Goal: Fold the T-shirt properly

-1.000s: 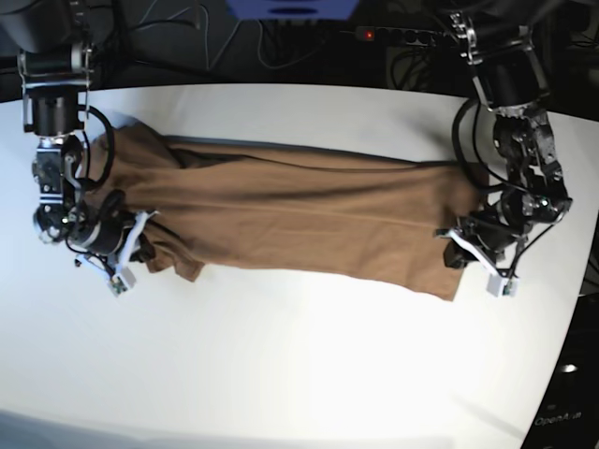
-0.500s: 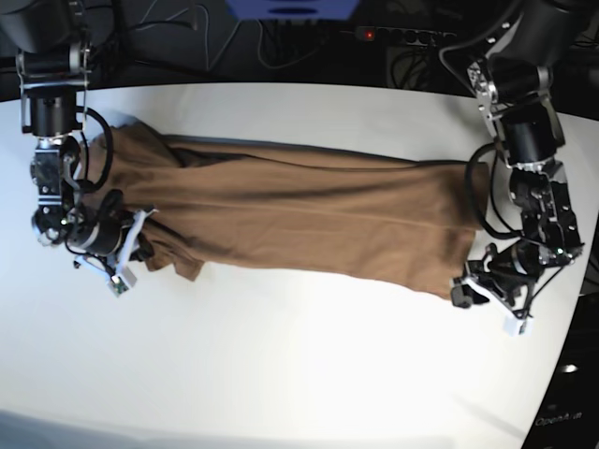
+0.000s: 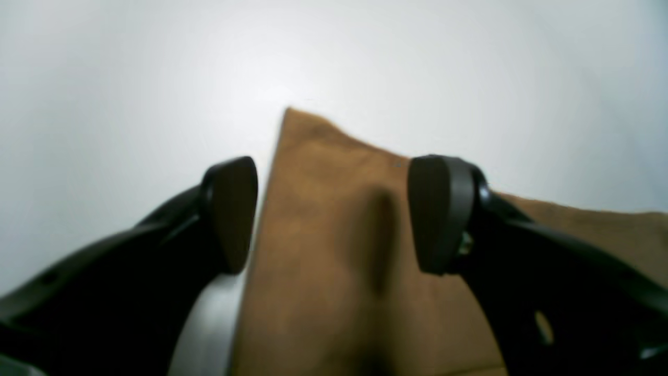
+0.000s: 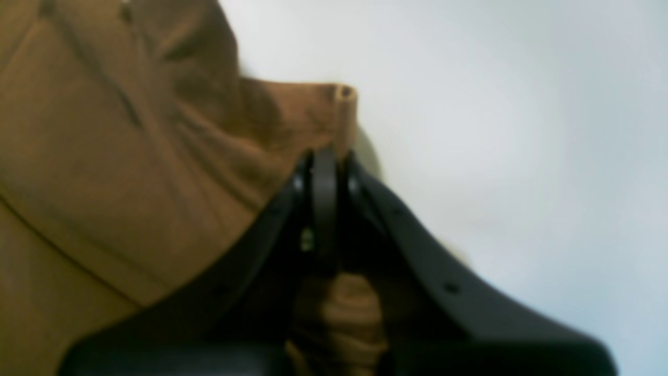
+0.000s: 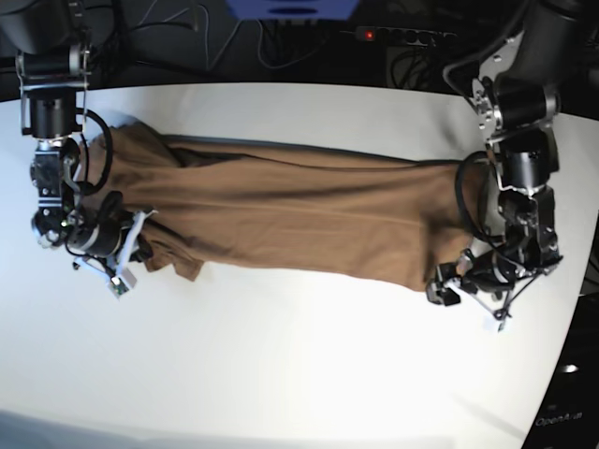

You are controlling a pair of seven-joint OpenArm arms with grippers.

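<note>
The tan-brown T-shirt (image 5: 299, 215) lies stretched in a long band across the white table (image 5: 281, 374), from back left to front right. My left gripper (image 5: 440, 292) is open at the shirt's front right corner. In the left wrist view the cloth corner (image 3: 323, 250) lies between the spread fingers (image 3: 229, 214), with the gripper (image 3: 334, 214) straddling it. My right gripper (image 5: 140, 248) is shut on the shirt's left end. In the right wrist view it (image 4: 324, 172) pinches a rolled fold of the cloth (image 4: 104, 156).
A power strip (image 5: 393, 36) with a red light and loose cables lie behind the table's back edge. A blue object (image 5: 290, 7) sits at the top centre. The table's curved edge runs close to the left arm at the right.
My left gripper has moved from the shirt's right edge down to its front right corner, then slightly inward. The right arm and the shirt's left end have not moved.
</note>
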